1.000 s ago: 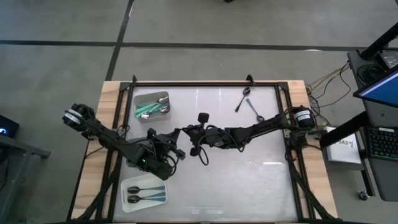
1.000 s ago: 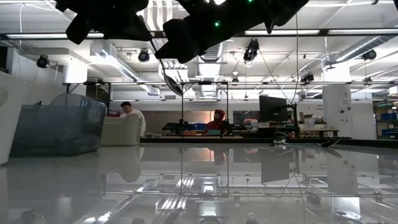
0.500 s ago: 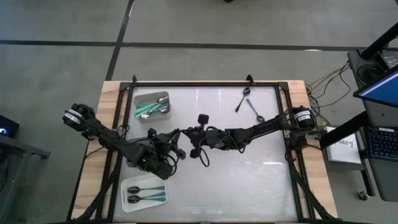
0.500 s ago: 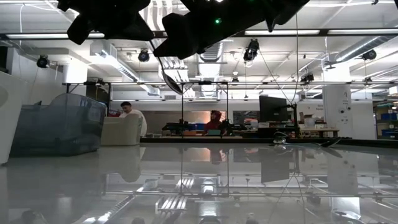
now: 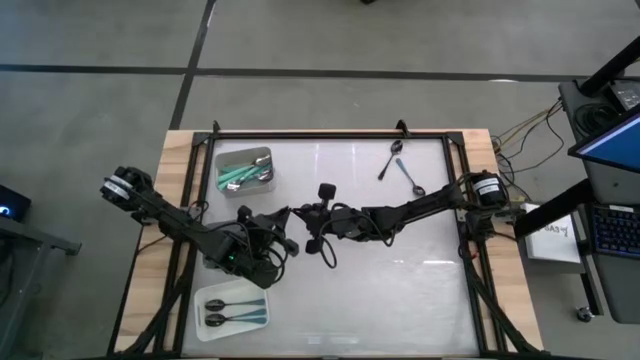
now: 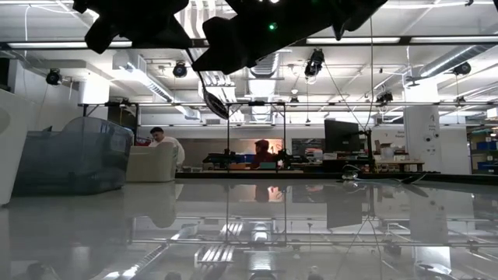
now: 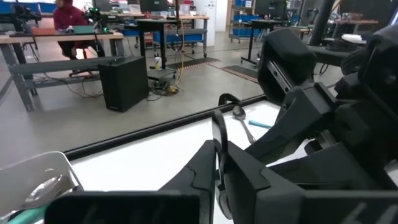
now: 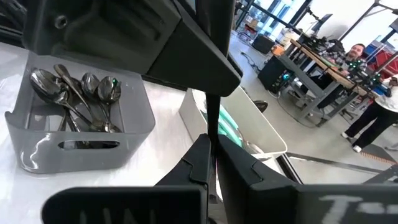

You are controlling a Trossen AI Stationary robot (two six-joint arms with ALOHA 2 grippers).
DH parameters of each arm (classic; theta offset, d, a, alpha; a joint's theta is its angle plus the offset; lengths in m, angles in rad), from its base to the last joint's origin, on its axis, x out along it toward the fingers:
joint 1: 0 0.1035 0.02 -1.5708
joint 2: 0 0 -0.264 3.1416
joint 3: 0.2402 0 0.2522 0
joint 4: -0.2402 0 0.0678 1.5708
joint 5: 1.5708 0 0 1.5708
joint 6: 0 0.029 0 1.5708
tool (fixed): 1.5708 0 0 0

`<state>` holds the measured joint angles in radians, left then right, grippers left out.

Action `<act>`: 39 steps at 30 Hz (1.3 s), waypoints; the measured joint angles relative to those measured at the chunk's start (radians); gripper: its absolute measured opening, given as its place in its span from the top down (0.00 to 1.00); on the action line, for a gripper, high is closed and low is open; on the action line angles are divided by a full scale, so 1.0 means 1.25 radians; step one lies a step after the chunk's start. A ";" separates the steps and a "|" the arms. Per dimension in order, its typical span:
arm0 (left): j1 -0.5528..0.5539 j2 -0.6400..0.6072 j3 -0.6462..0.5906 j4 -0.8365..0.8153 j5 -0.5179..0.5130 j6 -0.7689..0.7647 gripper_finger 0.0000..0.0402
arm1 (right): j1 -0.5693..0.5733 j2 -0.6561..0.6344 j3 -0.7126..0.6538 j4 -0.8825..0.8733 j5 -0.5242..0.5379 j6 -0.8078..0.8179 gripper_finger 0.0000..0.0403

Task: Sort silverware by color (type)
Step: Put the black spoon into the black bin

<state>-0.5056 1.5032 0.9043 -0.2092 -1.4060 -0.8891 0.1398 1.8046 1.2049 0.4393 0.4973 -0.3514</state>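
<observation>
A black-handled spoon hangs in the air over the middle of the table, its shiny bowl lowest. My left gripper and my right gripper meet there tip to tip, and both are shut on the spoon's thin dark handle. In the high view the two arms cover most of the spoon. Two loose spoons lie flat on the table at the far right. My left gripper pinches the spoon's thin black handle between its two fingers, which come about level from the table's left and lie across the handle. The spoon is clear of the table. My right gripper pinches the same handle between its two fingers. They come about level from the table's right and lie across the handle. The left gripper's body is right in front of them.
A tray of teal-handled spoons stands at the far left. A white tray with blue-handled spoons stands at the near left. A grey tray of silver spoons stands beside the teal one, under my left arm. People sit in the room beyond.
</observation>
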 joint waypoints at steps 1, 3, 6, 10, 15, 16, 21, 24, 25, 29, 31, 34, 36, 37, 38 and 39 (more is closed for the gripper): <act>0.000 0.000 0.000 0.000 0.002 0.007 0.98 | 0.000 0.000 0.000 -0.001 0.000 0.000 0.98; 0.000 0.000 0.000 0.000 0.010 0.011 0.99 | 0.000 0.000 0.000 -0.003 0.000 0.001 0.98; 0.000 -0.003 0.000 -0.001 0.021 0.013 1.00 | 0.000 0.000 0.000 -0.017 0.000 0.015 0.97; 0.001 -0.017 -0.001 -0.020 0.019 0.018 1.00 | -0.002 -0.020 -0.001 -0.108 0.005 0.029 0.89; 0.009 -0.055 -0.001 -0.088 0.030 0.017 1.00 | -0.002 -0.068 -0.001 -0.255 0.004 0.106 0.73; 0.010 -0.066 -0.001 -0.111 0.046 0.015 1.00 | -0.002 -0.081 -0.001 -0.290 0.004 0.126 0.70; 0.010 -0.134 -0.001 -0.266 0.233 0.011 1.00 | 0.000 -0.141 -0.001 -0.460 0.002 0.243 0.60; 0.014 -0.194 -0.001 -0.369 0.358 0.010 1.00 | 0.000 -0.173 -0.001 -0.546 0.002 0.313 0.58; 0.014 -0.217 -0.001 -0.394 0.389 0.008 1.00 | 0.000 -0.179 -0.001 -0.567 0.002 0.331 0.58; 0.015 -0.319 -0.001 -0.452 0.474 0.019 1.00 | 0.000 -0.191 -0.001 -0.620 0.001 0.379 0.59; 0.015 -0.371 -0.001 -0.476 0.519 0.020 1.00 | 0.000 -0.191 -0.001 -0.629 0.002 0.393 0.60; 0.015 -0.438 -0.001 -0.526 0.591 0.006 1.00 | 0.000 -0.188 -0.001 -0.630 0.001 0.412 0.62; 0.015 -0.468 -0.001 -0.581 0.648 -0.006 1.00 | 0.000 -0.184 -0.002 -0.634 0.001 0.421 0.63; 0.015 -0.477 -0.001 -0.617 0.675 -0.015 1.00 | 0.000 -0.181 -0.002 -0.635 0.001 0.428 0.63; 0.015 -0.483 -0.001 -0.658 0.703 -0.025 1.00 | -0.001 -0.180 -0.002 -0.639 0.001 0.432 0.63; 0.015 -0.486 -0.001 -0.697 0.725 -0.037 1.00 | -0.001 -0.179 -0.003 -0.648 0.000 0.434 0.64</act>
<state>-0.4872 0.8960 0.9028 -1.0811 -0.5000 -0.9351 0.1390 1.5806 1.2007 -0.3702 0.4978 0.1914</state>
